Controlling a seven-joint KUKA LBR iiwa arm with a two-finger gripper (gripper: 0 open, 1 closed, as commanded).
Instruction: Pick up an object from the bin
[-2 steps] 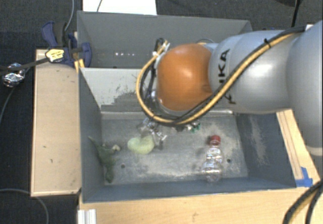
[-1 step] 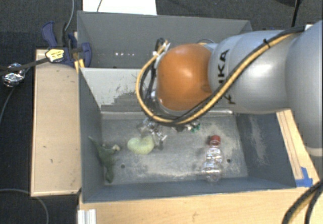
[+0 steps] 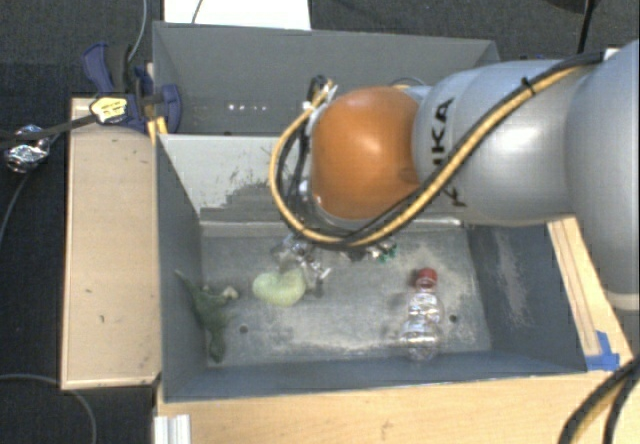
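My gripper hangs low over the middle of the bin floor, mostly hidden under the arm's orange cover. A pale yellow-green lumpy thing lies right at its tips, touching or just below and left of them. A dark green toy figure lies near the left wall. To the right, a small clear plastic bottle with a red cap lies on the floor, cap pointing to the back.
The arm reaches in from the right and covers the back half of the bin. Grey sloped walls close in on all sides. Bare floor lies between the yellow-green thing and the bottle.
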